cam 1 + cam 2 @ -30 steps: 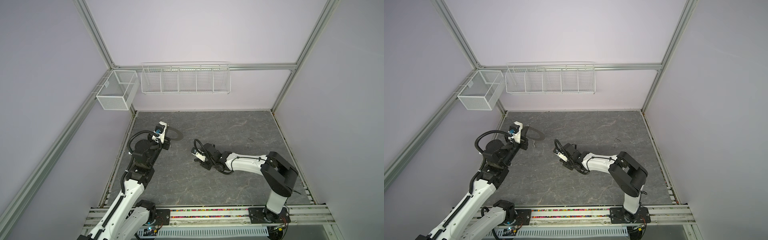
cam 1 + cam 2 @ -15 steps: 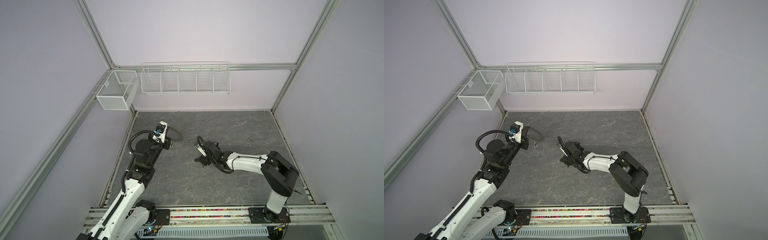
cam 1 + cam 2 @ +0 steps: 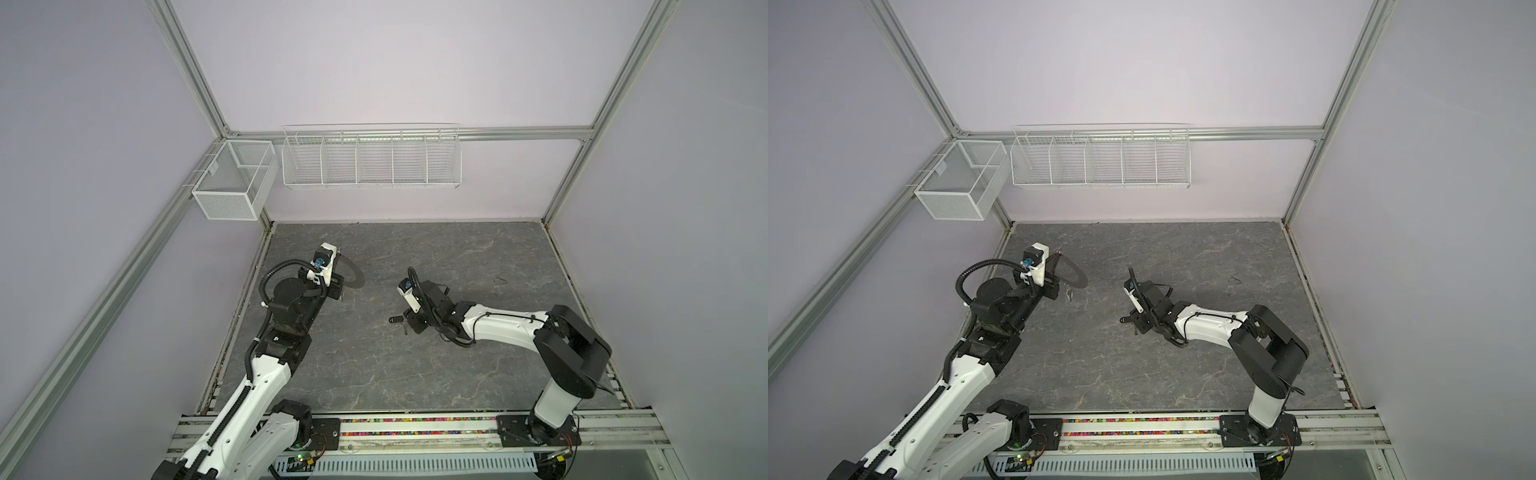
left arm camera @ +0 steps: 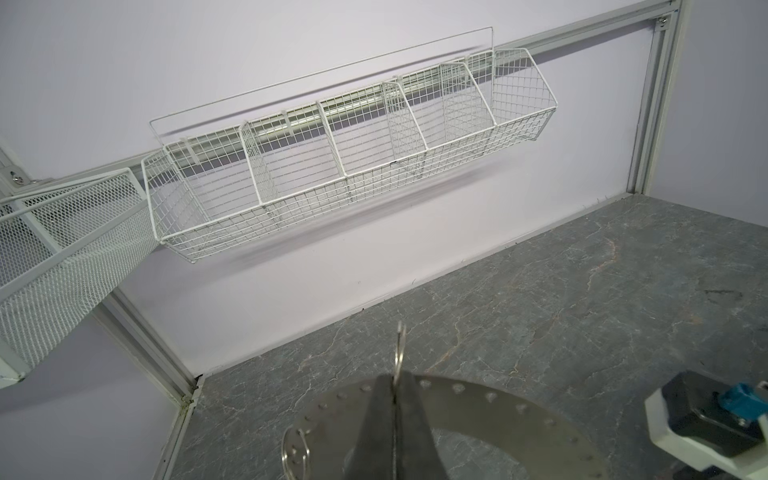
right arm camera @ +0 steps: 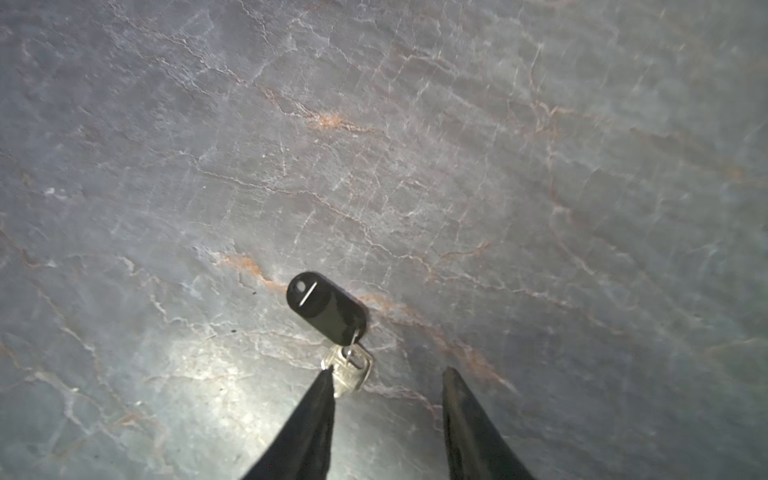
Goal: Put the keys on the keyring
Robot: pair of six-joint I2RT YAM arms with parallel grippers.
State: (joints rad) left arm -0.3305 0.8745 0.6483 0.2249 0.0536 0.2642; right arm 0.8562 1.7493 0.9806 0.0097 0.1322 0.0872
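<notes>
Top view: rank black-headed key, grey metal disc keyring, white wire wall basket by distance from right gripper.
1. Black-headed key, at the right gripper's tips.
2. Grey metal disc keyring, left, in left gripper.
3. White wire basket, back wall.

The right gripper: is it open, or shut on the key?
The right gripper is open: in the wrist view its fingers stand apart, and the black-headed key lies unheld on the table.
</notes>
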